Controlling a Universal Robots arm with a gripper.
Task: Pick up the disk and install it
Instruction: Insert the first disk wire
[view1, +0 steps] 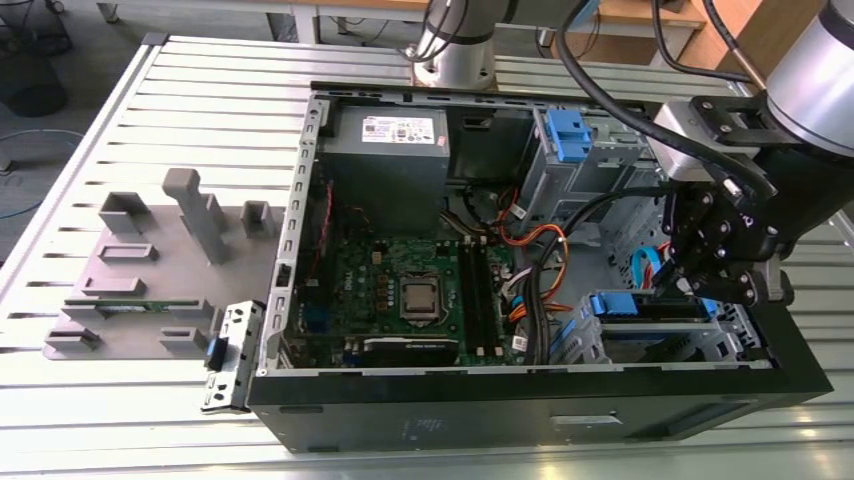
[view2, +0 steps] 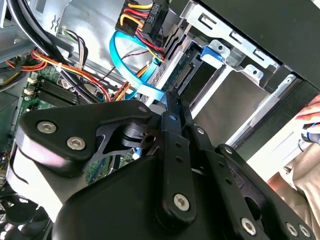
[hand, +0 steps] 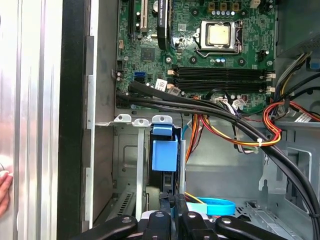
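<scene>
The disk (view1: 643, 305) sits in the drive cage at the exterior view's lower right of the open computer case (view1: 287, 250), its blue carrier end facing the motherboard. In the first wrist view the disk's blue carrier tab (hand: 164, 154) shows between the cage rails. The second wrist view shows the disk (view2: 176, 67) edge-on with a connector edge. My gripper (view1: 694, 288) hangs just above and beside it. The fingers (view2: 172, 107) are pressed together with nothing between them, their tips close to the disk's end. I cannot tell whether they touch it.
A blue data cable (view2: 120, 55) and orange-red power wires (hand: 240, 135) run close to the gripper. The motherboard (view1: 414, 290) and power supply (view1: 387, 140) fill the case's other side. Grey fixtures (view1: 147, 260) stand outside on the table. A person's hand (hand: 3, 190) rests beside the case.
</scene>
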